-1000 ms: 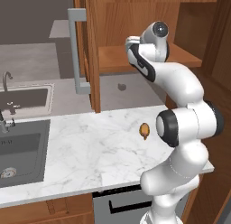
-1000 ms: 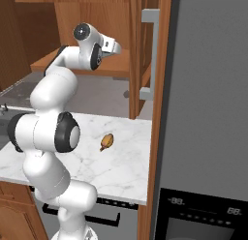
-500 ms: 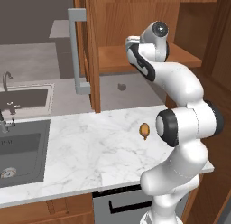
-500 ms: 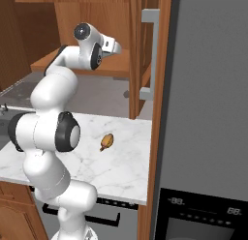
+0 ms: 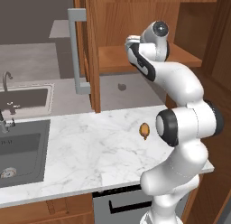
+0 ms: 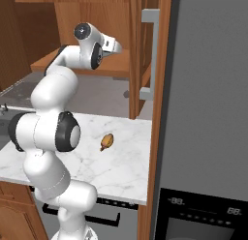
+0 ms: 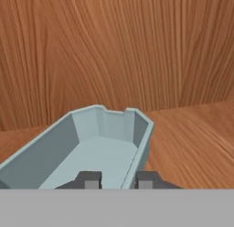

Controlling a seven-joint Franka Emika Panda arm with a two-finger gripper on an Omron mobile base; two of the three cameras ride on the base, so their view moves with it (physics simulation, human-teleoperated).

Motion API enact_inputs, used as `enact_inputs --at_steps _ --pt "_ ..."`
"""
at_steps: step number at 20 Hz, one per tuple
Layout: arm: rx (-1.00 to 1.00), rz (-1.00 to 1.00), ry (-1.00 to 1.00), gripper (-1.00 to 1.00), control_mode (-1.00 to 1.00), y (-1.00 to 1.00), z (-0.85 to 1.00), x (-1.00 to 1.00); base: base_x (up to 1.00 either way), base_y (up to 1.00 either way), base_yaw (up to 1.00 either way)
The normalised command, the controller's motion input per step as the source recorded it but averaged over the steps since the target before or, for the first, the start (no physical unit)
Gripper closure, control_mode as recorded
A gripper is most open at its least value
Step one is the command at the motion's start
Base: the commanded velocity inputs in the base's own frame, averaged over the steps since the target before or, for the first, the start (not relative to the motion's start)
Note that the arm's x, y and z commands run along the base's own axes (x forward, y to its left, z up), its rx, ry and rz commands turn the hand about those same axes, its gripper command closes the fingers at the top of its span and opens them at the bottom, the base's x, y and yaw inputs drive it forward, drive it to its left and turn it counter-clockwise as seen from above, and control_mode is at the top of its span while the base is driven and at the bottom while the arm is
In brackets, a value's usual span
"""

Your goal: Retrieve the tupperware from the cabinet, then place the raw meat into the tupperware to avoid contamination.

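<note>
On the cabinet (image 5: 135, 20) shelf, the hand (image 7: 118, 179) pinches the empty tupperware's (image 7: 87, 153) wall.

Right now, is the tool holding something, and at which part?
Yes: the tool pinches the tupperware by its near side wall, one fingertip inside, one outside.

Claw (image 7: 118, 179) now clamped on tupperware (image 7: 87, 150) wall

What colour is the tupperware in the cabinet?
Pale blue-grey, opaque; the tupperware shows best in the hand view.
</note>
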Motion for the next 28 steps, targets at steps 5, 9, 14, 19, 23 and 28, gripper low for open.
enact_inputs --at_steps 5,9,14,19,23,28 --pt "0.00 0.00 0.00 1.00 -1.00 0.00 0.00 -0.15 0.00 0.00 0.00" --pt "0.00 0.00 -0.04 1.00 -1.00 0.00 0.08 -0.30 0.00 0.00 0.00" --pt "0.00 0.00 -0.08 1.00 -1.00 0.00 0.28 -0.40 0.00 0.00 0.00" --pt "0.00 0.00 -0.09 1.00 -1.00 0.00 0.30 -0.49 0.00 0.00 0.00" --pt "0.00 0.03 -0.02 1.00 -1.00 0.04 0.05 -0.58 0.00 0.00 0.00" --pt "-0.02 0.06 0.00 1.00 -1.00 0.05 -0.03 -0.65 0.00 0.00 0.00"
